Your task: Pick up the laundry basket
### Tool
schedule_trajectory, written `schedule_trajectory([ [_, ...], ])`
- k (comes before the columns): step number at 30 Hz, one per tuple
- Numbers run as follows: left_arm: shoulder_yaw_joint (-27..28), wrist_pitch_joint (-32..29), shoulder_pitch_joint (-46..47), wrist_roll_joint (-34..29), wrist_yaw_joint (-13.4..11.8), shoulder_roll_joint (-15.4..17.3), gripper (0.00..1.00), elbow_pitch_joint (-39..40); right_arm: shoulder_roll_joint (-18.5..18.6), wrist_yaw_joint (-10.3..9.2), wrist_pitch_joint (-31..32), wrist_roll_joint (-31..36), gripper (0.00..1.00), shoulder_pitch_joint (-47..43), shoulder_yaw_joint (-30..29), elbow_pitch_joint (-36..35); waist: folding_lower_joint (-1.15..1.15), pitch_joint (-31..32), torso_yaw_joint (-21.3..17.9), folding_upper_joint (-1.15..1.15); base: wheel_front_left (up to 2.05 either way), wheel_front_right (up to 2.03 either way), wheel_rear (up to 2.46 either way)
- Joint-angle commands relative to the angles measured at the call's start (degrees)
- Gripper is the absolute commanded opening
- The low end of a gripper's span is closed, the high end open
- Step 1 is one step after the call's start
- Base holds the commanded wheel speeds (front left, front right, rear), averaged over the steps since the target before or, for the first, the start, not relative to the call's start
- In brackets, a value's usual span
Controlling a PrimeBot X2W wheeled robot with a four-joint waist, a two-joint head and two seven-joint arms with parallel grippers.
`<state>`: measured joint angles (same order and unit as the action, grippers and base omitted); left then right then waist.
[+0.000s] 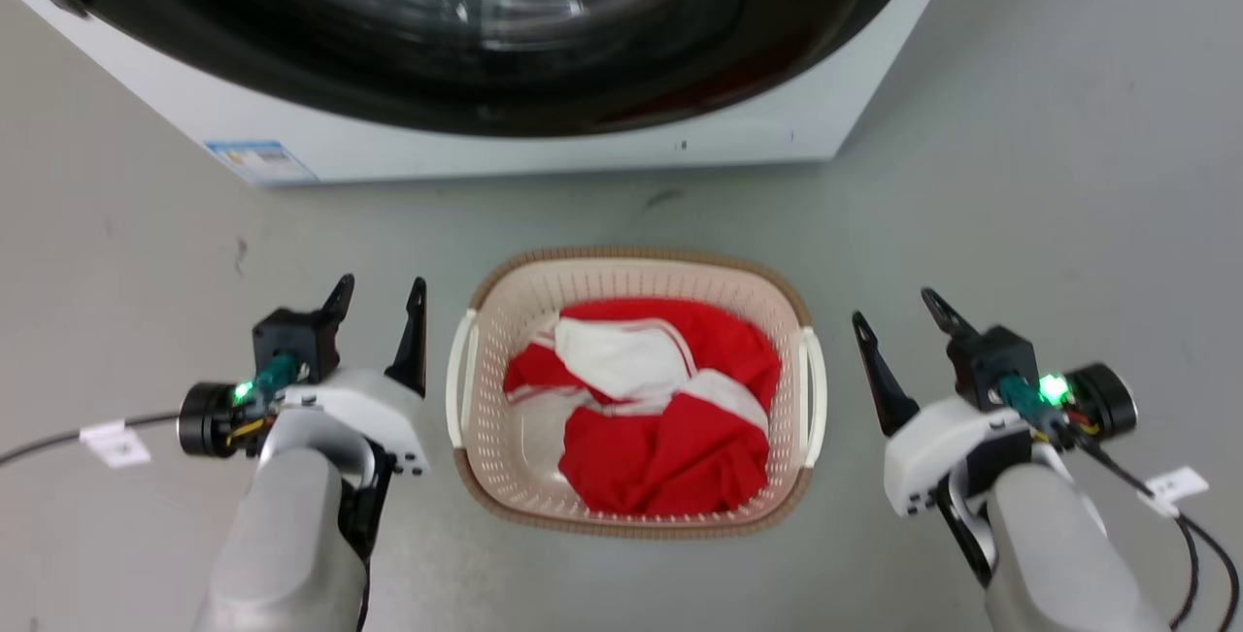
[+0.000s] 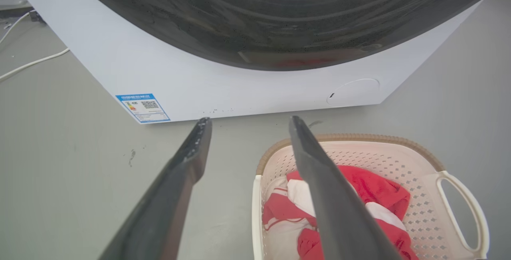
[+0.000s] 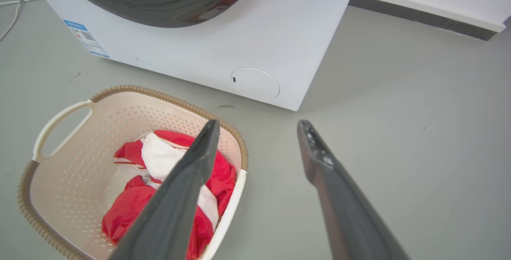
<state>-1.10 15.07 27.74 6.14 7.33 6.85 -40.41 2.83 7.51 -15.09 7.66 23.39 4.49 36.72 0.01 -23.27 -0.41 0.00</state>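
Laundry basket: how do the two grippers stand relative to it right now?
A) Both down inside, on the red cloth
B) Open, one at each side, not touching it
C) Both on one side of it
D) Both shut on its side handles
B: in the head view the left gripper and right gripper flank the laundry basket, fingers spread, with floor showing between them and its white handles.
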Motion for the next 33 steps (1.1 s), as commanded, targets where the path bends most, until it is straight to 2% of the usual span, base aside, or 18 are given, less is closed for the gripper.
schedule_trajectory([
  [1,-0.46,0.16,1.8,0.1,0.06,0.48,1.0,-1.59,0.09,-0.04,-0.12,0.31,1.0,2.08,0.39,1.02,-0.01,-4.14,-0.41,0.0,0.0,0.0,0.0],
  [7,-5.06,0.16,10.29,2.02,0.11,2.54,1.0,-11.4,0.1,-0.04,-0.12,1.39,1.0,9.34,1.88,8.42,-0.01,-10.62,-0.91,0.0,0.0,0.0,0.0],
  [16,-12.84,-1.42,19.82,7.19,0.13,3.34,1.0,-23.56,0.09,-0.04,-0.12,2.07,1.0,17.91,4.05,20.63,-0.01,-16.88,-1.04,0.0,0.0,0.0,0.0],
  [24,-18.6,-4.32,23.79,11.88,0.14,3.44,1.0,-28.2,0.09,-0.04,-0.12,0.05,1.0,22.87,7.06,27.58,-0.01,-20.5,-0.89,0.0,0.0,0.0,0.0],
  [33,-22.54,-6.23,24.93,15.97,0.14,3.52,1.0,-29.97,0.1,-0.04,1.0,-4.16,1.0,25.21,10.93,32.42,-0.01,-22.45,-0.4,0.0,0.0,0.0,0.0],
])
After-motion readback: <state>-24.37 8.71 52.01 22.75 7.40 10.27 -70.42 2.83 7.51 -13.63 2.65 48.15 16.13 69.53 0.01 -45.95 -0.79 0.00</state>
